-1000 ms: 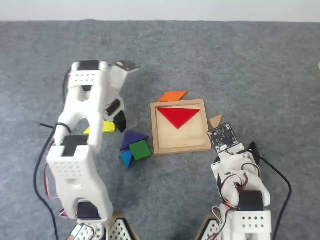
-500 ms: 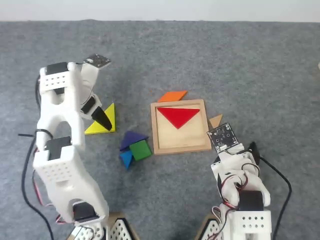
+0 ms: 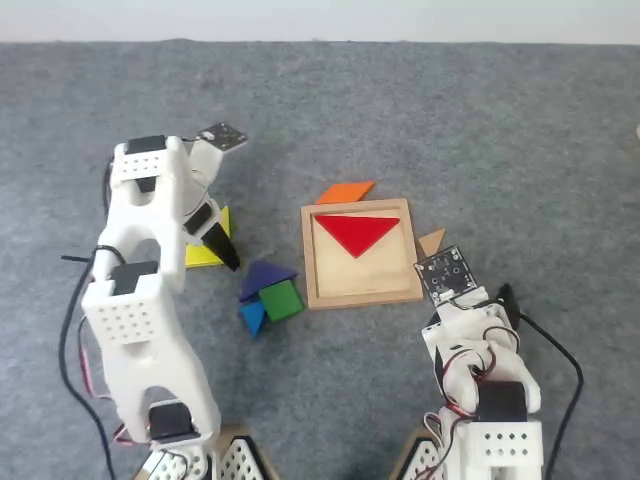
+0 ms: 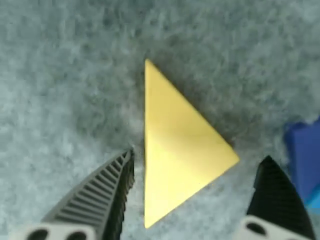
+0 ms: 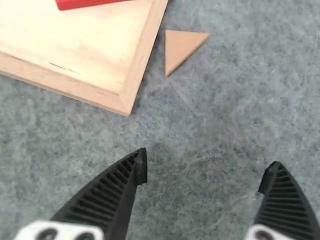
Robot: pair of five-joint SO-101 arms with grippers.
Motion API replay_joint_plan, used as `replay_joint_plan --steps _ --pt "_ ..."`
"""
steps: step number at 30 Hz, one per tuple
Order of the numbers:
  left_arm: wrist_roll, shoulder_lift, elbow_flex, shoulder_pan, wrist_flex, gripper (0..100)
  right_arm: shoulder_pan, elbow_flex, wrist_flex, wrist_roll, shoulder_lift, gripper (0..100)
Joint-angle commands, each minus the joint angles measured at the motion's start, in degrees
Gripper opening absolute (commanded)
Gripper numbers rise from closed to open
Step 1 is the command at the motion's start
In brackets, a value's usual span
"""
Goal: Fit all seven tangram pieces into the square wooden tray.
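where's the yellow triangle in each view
High view: yellow triangle lies left of the tray, partly under the left gripper.
Left wrist view: it lies between that gripper's open fingers.
Right wrist view: this one looks at the tray's corner and a tan triangle instead.
Shared landmark: the blue piece beside it, high and left wrist.

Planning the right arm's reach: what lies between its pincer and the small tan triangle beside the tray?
That stretch is bare grey carpet, seen in the right wrist view, from the open right pincer to the tan triangle.
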State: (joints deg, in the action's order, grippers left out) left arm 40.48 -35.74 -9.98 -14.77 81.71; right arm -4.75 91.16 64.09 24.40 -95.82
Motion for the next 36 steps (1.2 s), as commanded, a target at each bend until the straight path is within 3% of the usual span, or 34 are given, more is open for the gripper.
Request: replay_joint_plan --steps 1,12,25,31,36 --pt "-2.29 -0.88 -1.19 1.85 -1.14 37 0.04 -1.76 -1.1 0.79 0.31 36.1" --pt "-6.86 -3.6 -2.86 -0.79 -0.7 25 0.04 -1.76 -0.92 1.76 0.31 36.1" --pt "-1.32 -4.4 -3.56 -2.46 3.69 28 0.04 -1.76 -0.84 1.76 0.31 36.1" --pt "0.97 10.64 0.92 -4.13 0.62 28 0.04 -1.23 -1.27 1.93 0.31 36.1" --pt "-3.96 35.69 17.89 -7.82 -8.88 28 0.04 -1.23 -1.27 1.93 0.31 36.1"
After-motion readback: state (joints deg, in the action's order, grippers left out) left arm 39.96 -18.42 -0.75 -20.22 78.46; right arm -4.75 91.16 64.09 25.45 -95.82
